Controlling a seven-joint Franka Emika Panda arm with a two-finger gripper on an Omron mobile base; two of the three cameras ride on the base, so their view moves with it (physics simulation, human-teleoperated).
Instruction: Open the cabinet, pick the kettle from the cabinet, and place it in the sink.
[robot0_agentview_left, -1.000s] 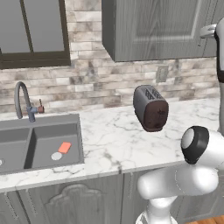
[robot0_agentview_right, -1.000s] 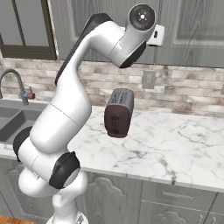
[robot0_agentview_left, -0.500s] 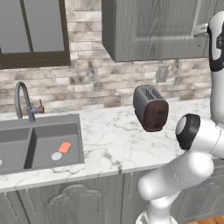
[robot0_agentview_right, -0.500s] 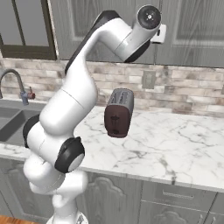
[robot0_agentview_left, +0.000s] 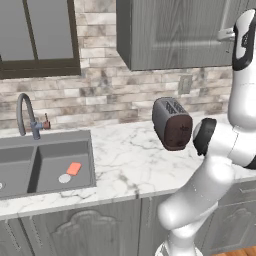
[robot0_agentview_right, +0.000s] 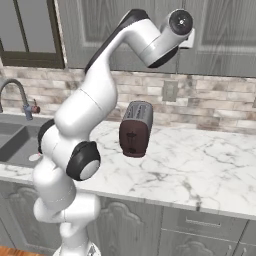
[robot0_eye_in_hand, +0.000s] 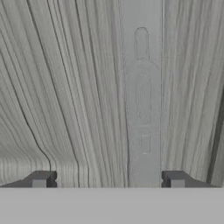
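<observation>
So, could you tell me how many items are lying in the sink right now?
1: an orange sponge beside the pale round drain in the sink's right basin; the left basin is partly cropped.

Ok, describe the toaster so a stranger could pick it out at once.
Start at the white marble counter right of the dark grey double-basin sink, below the grey wood-grain wall cabinet. The boxy dark grey-and-maroon toaster stands there alone, two slots on top.

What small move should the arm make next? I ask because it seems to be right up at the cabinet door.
Probably ease the gripper forward and shift it so the open fingers straddle the bar handle, then close. In the hand view the handle lies off-centre, nearer one fingertip, and the cabinet door is shut, so the kettle cannot be reached yet.
</observation>
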